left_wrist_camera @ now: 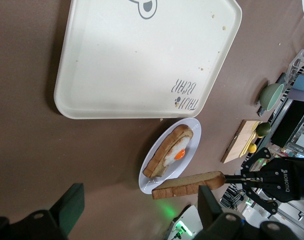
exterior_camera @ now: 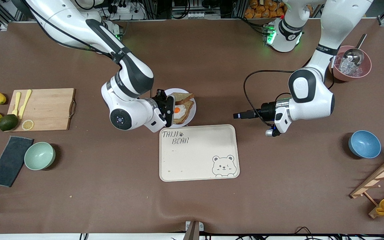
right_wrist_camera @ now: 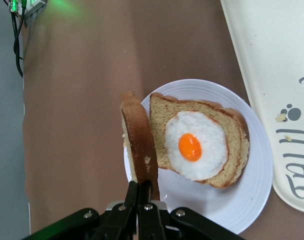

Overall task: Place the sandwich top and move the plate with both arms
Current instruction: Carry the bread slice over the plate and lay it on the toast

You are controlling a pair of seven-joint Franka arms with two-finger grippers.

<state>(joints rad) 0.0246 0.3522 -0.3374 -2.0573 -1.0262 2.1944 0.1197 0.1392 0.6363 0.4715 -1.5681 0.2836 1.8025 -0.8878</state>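
My right claw (right_wrist_camera: 142, 192) pinches the bread slice (right_wrist_camera: 137, 145) on edge, over the plate (right_wrist_camera: 252, 190) beside the egg toast (right_wrist_camera: 202, 145). My left claw (left_wrist_camera: 137, 210) waits wide open over bare table, beside the tray (exterior_camera: 198, 153).

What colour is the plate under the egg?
The plate is plain white with a faint lavender tint, seen best in the right wrist view.
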